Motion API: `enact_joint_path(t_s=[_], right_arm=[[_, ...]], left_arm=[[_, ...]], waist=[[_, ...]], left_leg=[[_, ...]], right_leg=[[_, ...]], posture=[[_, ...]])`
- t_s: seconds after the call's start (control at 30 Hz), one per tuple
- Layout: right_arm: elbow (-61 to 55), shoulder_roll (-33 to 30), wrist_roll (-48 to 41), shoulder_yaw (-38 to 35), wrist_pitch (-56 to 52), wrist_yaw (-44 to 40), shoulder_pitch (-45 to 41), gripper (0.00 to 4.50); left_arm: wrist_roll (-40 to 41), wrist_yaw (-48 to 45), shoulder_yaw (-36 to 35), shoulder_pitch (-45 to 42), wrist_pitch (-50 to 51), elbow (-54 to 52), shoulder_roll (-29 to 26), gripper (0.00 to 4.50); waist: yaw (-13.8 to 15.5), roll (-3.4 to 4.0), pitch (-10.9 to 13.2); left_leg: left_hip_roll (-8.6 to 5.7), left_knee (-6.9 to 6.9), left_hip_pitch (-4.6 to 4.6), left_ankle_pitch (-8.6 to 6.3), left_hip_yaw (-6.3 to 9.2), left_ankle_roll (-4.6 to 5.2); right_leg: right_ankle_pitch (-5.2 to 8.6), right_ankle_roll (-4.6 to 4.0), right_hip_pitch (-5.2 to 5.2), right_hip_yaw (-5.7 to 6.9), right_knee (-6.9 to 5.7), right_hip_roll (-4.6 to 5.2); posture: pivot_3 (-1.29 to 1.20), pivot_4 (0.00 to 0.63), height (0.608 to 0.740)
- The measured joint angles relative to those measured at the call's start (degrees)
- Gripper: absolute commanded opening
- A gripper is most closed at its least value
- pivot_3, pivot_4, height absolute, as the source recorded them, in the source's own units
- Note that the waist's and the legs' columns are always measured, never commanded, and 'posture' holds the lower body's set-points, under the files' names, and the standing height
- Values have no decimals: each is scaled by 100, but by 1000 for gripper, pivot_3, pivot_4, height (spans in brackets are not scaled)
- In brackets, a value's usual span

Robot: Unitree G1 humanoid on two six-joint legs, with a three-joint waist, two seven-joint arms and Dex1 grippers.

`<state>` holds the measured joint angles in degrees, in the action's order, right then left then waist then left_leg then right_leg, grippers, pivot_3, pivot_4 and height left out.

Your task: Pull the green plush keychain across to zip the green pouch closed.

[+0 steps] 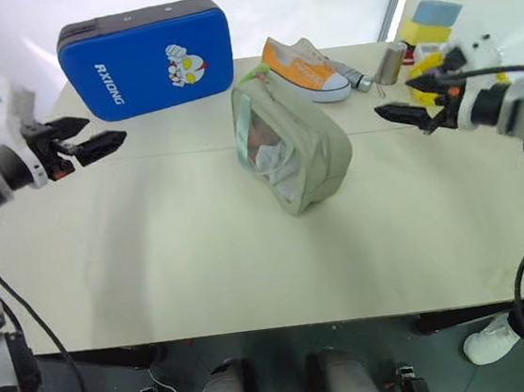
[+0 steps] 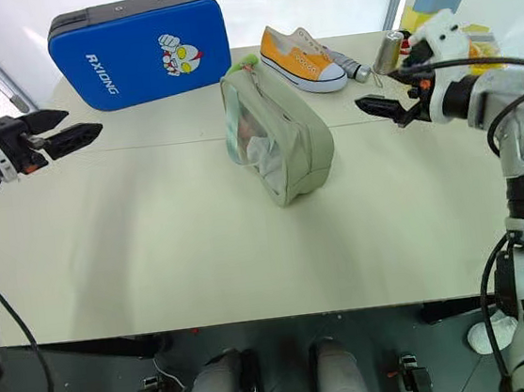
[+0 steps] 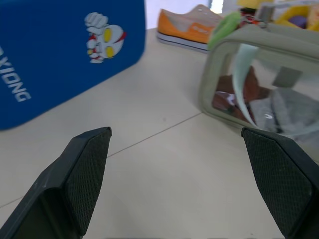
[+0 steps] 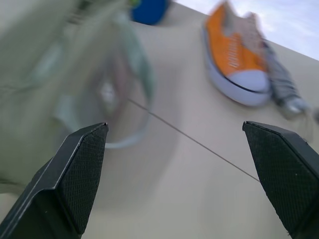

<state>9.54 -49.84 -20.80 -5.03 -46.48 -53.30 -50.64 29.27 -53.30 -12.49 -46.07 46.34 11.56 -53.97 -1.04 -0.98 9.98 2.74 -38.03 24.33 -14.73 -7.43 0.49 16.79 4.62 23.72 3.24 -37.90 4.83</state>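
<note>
Mid-table sits the pale sage-green fabric pouch [image 1: 291, 147] w/ clear plastic window, lying on the beige tabletop [image 1: 156, 265]. Small lime-green fuzzy keychain [image 2: 245, 63] is at the pouch's far end, toward the big blue cartoon-printed hard case [image 1: 146, 57]. Orange canvas sneaker [image 1: 302, 68] lies just right of that end. Left gripper [image 1: 93, 139] hovers well left of pouch, fingers spread wide, nothing held. Right gripper [image 1: 402, 111] hovers well right, fingers also apart, empty.

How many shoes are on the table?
1. A single orange canvas sneaker with a white sole lies at the far side of the beige table, behind the pale green fabric pouch. Another could be hidden.
</note>
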Motion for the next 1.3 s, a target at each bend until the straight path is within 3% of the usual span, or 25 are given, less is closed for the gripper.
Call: enact_joint_path(t_s=[0.37, 0.63, 0.83, 1.13, 1.23, 1.3], right_arm=[[-457, 227, -202, 166, -520, 175, -62, 4500], [-832, 1236, -694, 8, -1572, 1039, -1540, 4500], [-960, 2145, -495, 704, -1959, 1886, -1288, 4500], [-970, 2265, -42, 1471, -1714, 2062, -987, 4500], [-929, 2247, 46, 1604, -1510, 1922, -987, 3656], [-865, 2209, 134, 1670, -1311, 1816, -988, 2710]], left_arm=[[-334, -348, 295, -202, -537, 426, 79, 4460], [13, -549, 445, -470, -3, -532, 176, 4460], [301, -448, 492, -583, 345, -1298, 274, 4460], [636, -11, 425, -224, 714, -2145, 297, 4460], [723, 104, 376, -225, 739, -2227, 296, 4500], [770, 138, 371, -226, 779, -2265, 293, 4500]], waist=[[18, -4, 3], [-1, -8, 6], [10, -9, 5], [-1, -10, 5], [-6, -10, 5], [-1, -10, 5]], left_leg=[[-2, -9, 37, 11, -21, -17], [9, -15, 53, 14, -22, -20], [4, -20, 58, 14, -22, -20], [2, -21, 65, 15, -18, -20], [5, -22, 65, 17, -16, -23], [5, -23, 65, 17, -16, -24]], right_leg=[[-1, 1, 47, -8, -11, 9], [-1, 1, 73, -12, -26, -2], [-1, 1, 73, -16, -27, 2], [-2, 2, 77, -16, -27, 0], [-2, 2, 77, -16, -28, -5], [-2, 2, 77, -16, -28, -5]], posture=[[0, 150, 740], [0, 150, 740], [0, 150, 740], [0, 150, 740], [0, 150, 740], [0, 150, 740]])
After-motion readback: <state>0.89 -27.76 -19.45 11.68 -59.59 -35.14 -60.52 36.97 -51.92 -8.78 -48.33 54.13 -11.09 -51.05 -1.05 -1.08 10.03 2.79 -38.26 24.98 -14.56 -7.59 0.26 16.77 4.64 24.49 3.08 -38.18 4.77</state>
